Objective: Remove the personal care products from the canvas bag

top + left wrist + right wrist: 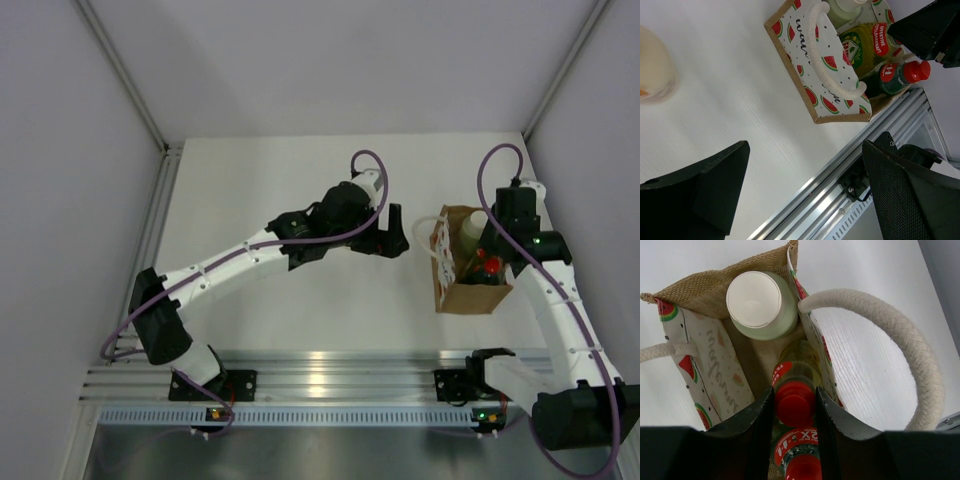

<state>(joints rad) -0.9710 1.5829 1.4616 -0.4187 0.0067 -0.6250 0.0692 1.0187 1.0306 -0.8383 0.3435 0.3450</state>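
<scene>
The canvas bag (470,297) stands upright at the right, its watermelon-print side (795,45) facing the left arm. My right gripper (795,407) reaches into it from above (490,262) and is shut on the red cap of the slim yellow bottle (796,371). The dark green red-capped bottle (801,462) lies just below it in the bag. The plain cream white-capped bottle (754,300) stands at the bag's far end. My left gripper (805,165) (395,235) is open and empty, left of the bag. A blurred cream bottle (655,70) stands on the table by it; its pump does not show.
White rope handles (890,340) arch over the bag's mouth on both sides of my right gripper. The aluminium rail (320,375) runs along the table's near edge. Grey walls close in the table at left, back and right.
</scene>
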